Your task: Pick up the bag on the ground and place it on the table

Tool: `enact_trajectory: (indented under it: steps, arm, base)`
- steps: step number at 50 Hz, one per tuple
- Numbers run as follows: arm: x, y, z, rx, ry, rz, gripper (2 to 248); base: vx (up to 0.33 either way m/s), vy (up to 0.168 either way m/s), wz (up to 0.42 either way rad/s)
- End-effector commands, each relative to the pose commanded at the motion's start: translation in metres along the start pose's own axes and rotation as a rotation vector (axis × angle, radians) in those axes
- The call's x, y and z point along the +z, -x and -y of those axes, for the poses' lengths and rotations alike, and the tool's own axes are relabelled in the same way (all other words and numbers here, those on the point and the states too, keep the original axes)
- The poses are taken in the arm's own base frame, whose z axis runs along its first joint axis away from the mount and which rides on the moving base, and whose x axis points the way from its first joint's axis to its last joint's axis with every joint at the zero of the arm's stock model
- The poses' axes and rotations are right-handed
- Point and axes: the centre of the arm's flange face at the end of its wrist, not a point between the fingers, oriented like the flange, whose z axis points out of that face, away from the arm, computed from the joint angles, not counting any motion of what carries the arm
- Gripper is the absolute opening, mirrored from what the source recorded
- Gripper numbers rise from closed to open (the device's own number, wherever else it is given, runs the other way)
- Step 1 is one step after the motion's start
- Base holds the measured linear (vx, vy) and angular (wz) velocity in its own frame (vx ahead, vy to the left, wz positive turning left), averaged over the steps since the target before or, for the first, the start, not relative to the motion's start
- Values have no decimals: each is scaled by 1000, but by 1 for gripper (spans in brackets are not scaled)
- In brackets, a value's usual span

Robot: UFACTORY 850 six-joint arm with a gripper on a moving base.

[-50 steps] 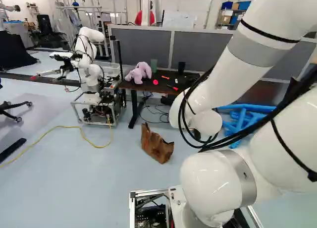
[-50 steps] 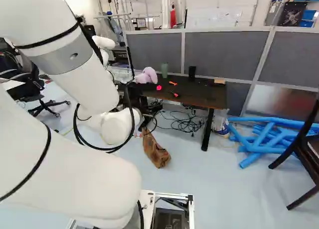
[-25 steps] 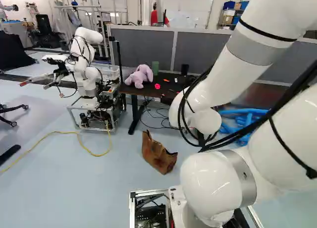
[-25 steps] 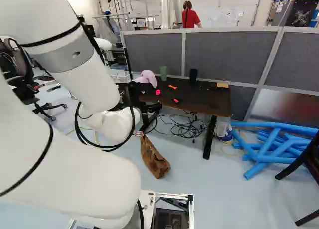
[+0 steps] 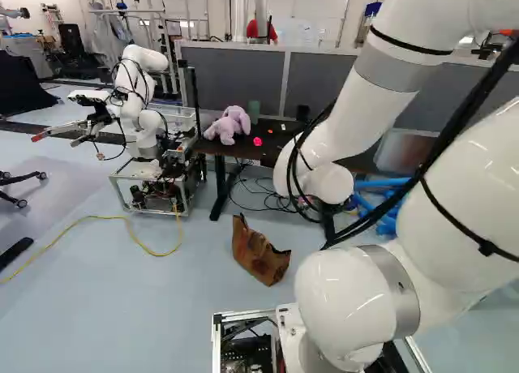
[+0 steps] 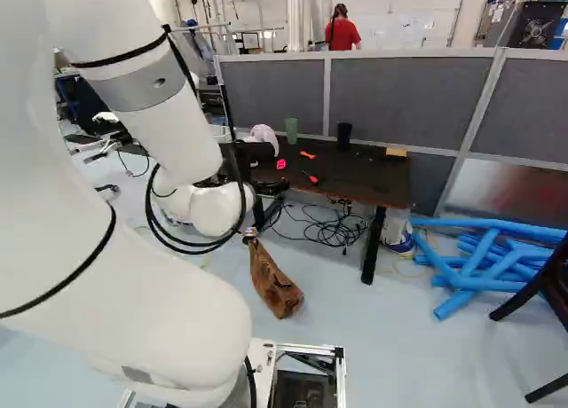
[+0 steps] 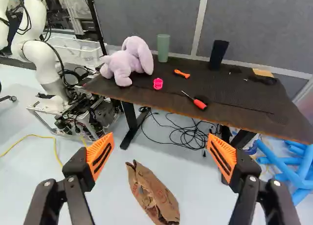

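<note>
A crumpled brown paper bag [image 5: 259, 251] lies on the floor before the dark table [image 5: 263, 150] in the left base view; the right base view shows the same bag [image 6: 276, 288] near the arm's wrist. In the wrist view the bag [image 7: 154, 195] is low between the two widely spread fingers of my gripper [image 7: 160, 149], beyond and below them, untouched. The gripper stands open, holding nothing. On the table [image 7: 234, 100] are a lilac plush toy [image 7: 126, 62], a green cup [image 7: 163, 48], a black cup [image 7: 218, 54], a pink ring and orange-handled tools. The arm hides my gripper in the left base view, and only partly in the right one.
Another robot [image 5: 142, 105] stands on a cart left of the table, with a yellow cable [image 5: 130, 227] on the floor. Black cables [image 6: 324, 226] lie under the table. Blue tubes [image 6: 484, 257] and a dark chair [image 6: 550, 293] are at the right; grey partitions [image 6: 408, 98] stand behind.
The base has moved forward a little, bringing the bag and table nearer, then stopped. My arm has since swung slightly, leftward in the left base view and rightward in the right one.
</note>
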Motion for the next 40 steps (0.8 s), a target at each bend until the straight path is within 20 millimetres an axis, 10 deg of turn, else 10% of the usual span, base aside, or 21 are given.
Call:
enact_trajectory:
  steps: [40]
  arm:
    - [91,-3,10,-51,-62,191,247]
  base:
    - [0,0,0]
